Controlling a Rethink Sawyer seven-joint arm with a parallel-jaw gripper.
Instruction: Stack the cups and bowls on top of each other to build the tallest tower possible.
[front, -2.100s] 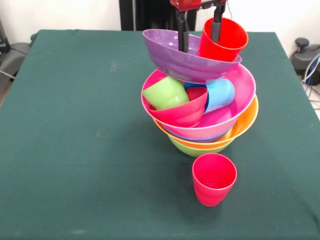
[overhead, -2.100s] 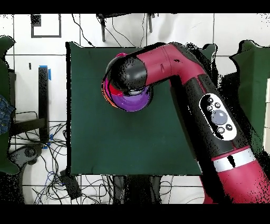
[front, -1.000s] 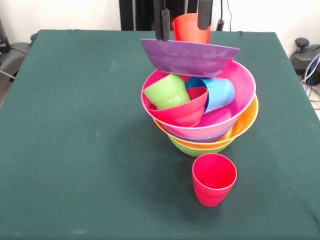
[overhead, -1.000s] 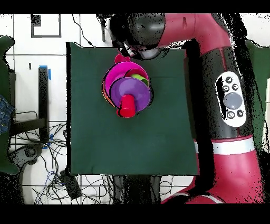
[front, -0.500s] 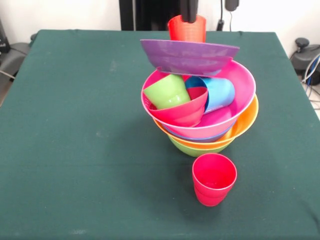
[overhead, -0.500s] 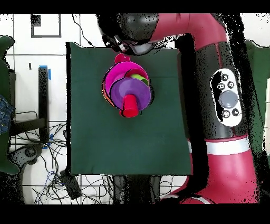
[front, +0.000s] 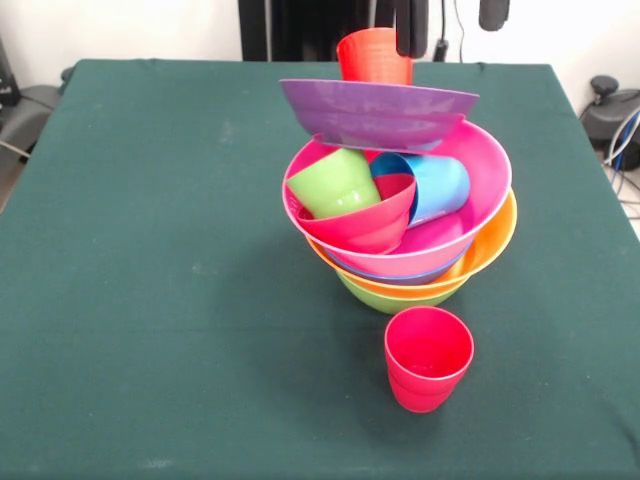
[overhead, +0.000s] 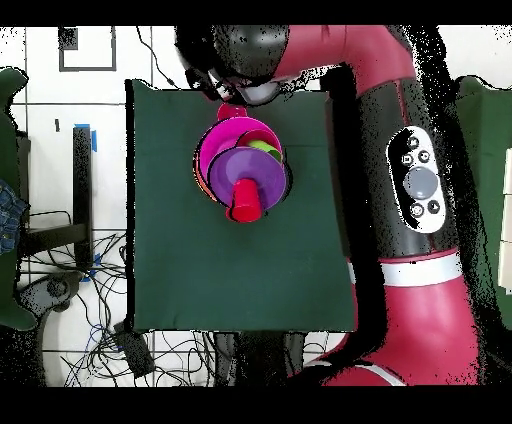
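- Gripper (front: 450, 18): only two dark finger tips show at top edge of front view, rest cut off. They stand well apart w/ nothing between them, clear of the stack.
- Overhead: arm (overhead: 400, 180) runs up the right side, its head covers the far table edge; gripper itself hidden under it.
- Tower (front: 410, 250) sits mid-table, right of centre: lime green bowl (front: 385, 297) at bottom, mostly hidden, then orange bowl (front: 490, 250), thin sliver of blue bowl (front: 400, 279) rim, then wide pink bowl (front: 480, 190).
- Inside pink bowl: small red bowl (front: 365, 225) tilted, w/ lime green cup (front: 330, 183) lying on its side in it; sky blue cup (front: 435, 187) also on its side, base partly hidden.
- Purple bowl (front: 375, 110) rests tilted on top, leaning on the cups and pink rim; exact contact pts hidden.
- Red cup (front: 372, 57) lies on its side in the purple bowl; lower part hidden by the bowl's rim.
- Second red cup (front: 428, 358) stands upright on green table (front: 150, 250), near side, just in front of tower, not touching.
- Overhead: purple bowl and top red cup cover most of stack.
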